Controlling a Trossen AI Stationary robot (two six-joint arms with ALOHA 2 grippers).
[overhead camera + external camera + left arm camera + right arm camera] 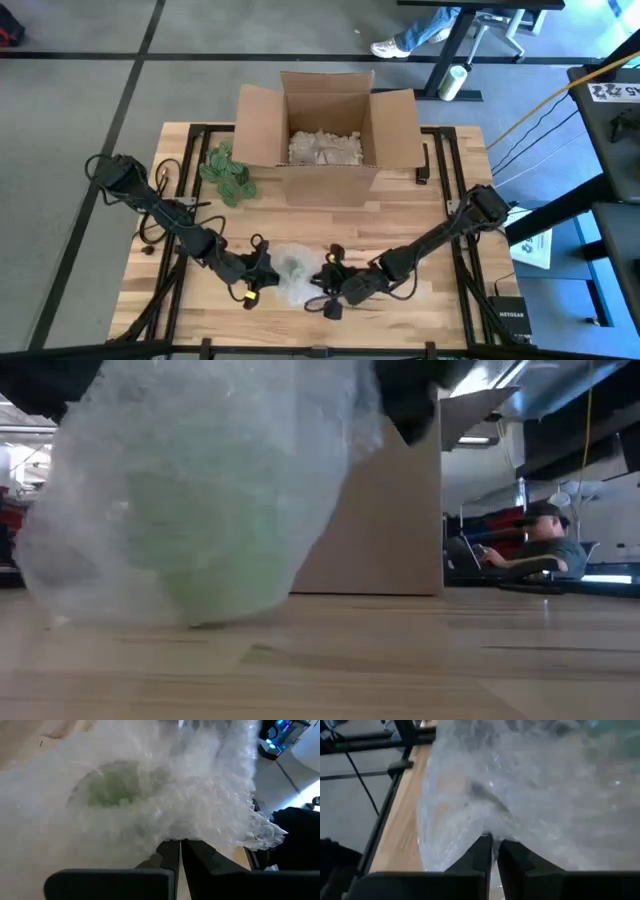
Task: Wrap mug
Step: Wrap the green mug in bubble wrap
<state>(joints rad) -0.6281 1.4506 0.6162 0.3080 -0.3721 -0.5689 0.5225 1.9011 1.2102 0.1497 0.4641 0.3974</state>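
A pale green mug (210, 530) shows dimly through a bundle of clear bubble wrap (293, 272) near the table's front edge, midway between the arms. The bundle's underside (200, 618) rests on the wooden table (420, 215). My left gripper (264, 272) is at the bundle's left side and my right gripper (322, 284) at its right side. Each is shut on the wrap. In the left wrist view the mug (112, 787) is a green blur behind the plastic. My left gripper pinches a gathered bunch of bubble wrap (180, 834) between its two fingers on the bundle's left side. It comes in low from the table's left. How many layers it has, I cannot tell. My right gripper pinches a crumpled fold of the wrap (491, 831) between its two fingers on the bundle's right side, coming in low from the table's right. The wrap fans out beyond the fingertips.
An open cardboard box (325, 130) with pale packing filler stands at the far middle of the table. A green crumpled thing (228, 172) lies left of the box. Black frame rails (455, 180) run along the table's sides. A person (545, 540) sits in the room beyond.
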